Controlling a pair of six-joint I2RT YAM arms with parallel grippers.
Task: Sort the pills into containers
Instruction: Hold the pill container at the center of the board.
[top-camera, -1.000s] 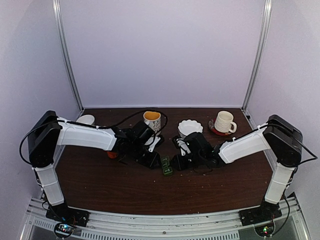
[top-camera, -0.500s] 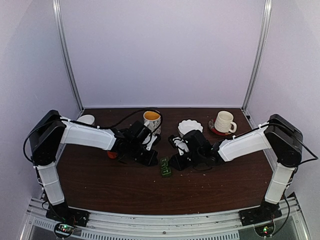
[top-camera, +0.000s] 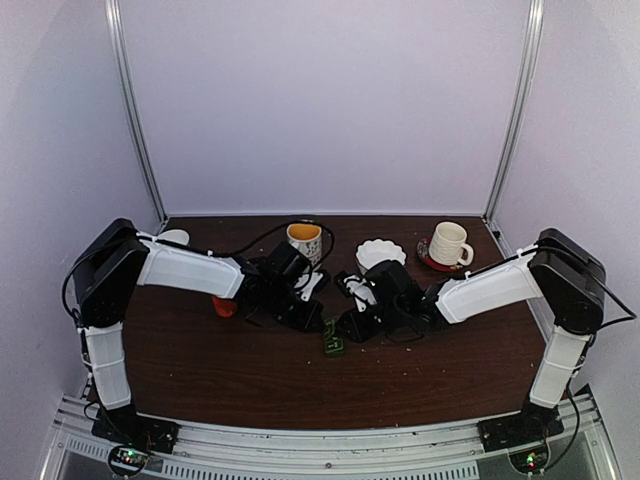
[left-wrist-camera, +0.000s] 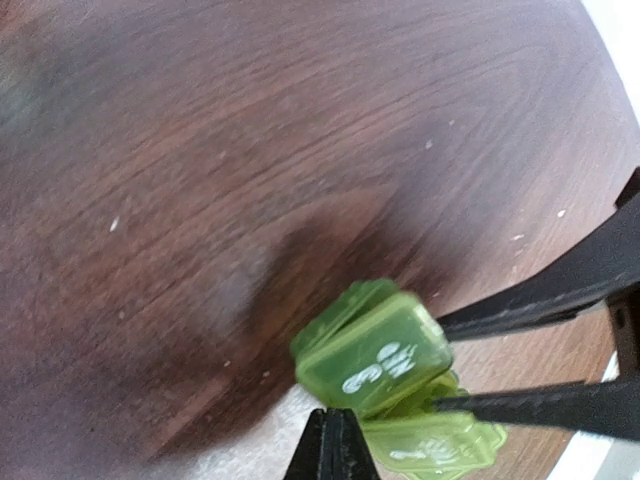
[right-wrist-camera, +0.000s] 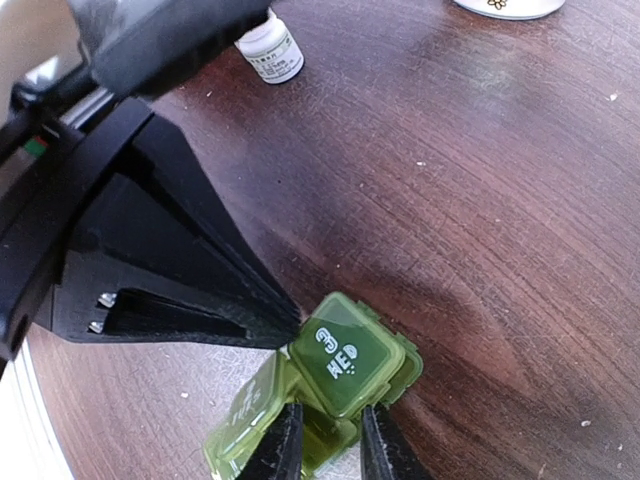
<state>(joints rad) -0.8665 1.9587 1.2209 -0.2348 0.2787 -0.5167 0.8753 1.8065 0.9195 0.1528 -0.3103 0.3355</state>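
Note:
The container is a small green pill box lying mid-table between both arms. One lid, marked 3 WED, stands half raised, and the neighbouring lid lies lower. My right gripper straddles the box body, a finger pressed against each side. In the left wrist view my left gripper is shut with nothing between its fingers, its tip against the edge of the raised lid. In the right wrist view the left gripper's fingertips show from the left. No pills are in view.
A white bottle stands behind the box. At the back are a mug with a yellow inside, a white scalloped bowl, a white mug on a red saucer and a white cup. An orange object lies under the left arm.
My left gripper has shut and reached right, up to the pill box. The box has slid slightly toward the near edge. The right gripper stays at the box.

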